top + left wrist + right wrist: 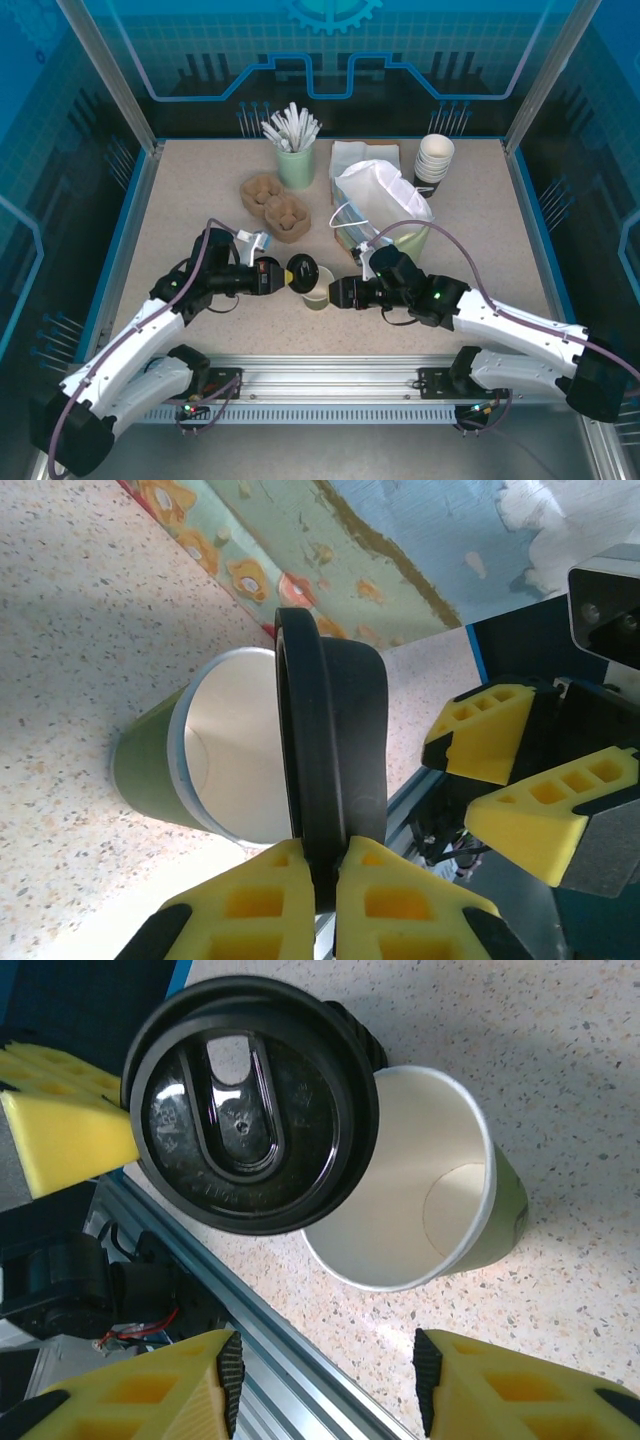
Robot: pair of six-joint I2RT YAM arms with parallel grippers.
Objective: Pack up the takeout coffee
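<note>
Top: cup (318, 297) lidless, desk (200, 190) ctr; left tool (290, 276) clenched on lid (305, 269) at cup's 10 o'clock, prob. for capping. L wrist: lid edge-on beside rim. R wrist: right tool (325, 1388) released, cup just ahead, prob. to steady.

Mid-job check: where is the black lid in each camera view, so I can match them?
Top external: black lid mid-picture, just up-left of the green cup.
Left wrist: lid edge-on at centre, clamped by the left gripper, cup behind it at left.
Right wrist: lid face-on at upper left, overlapping the cup's rim.
Shared landmark: the open green cup.
</note>
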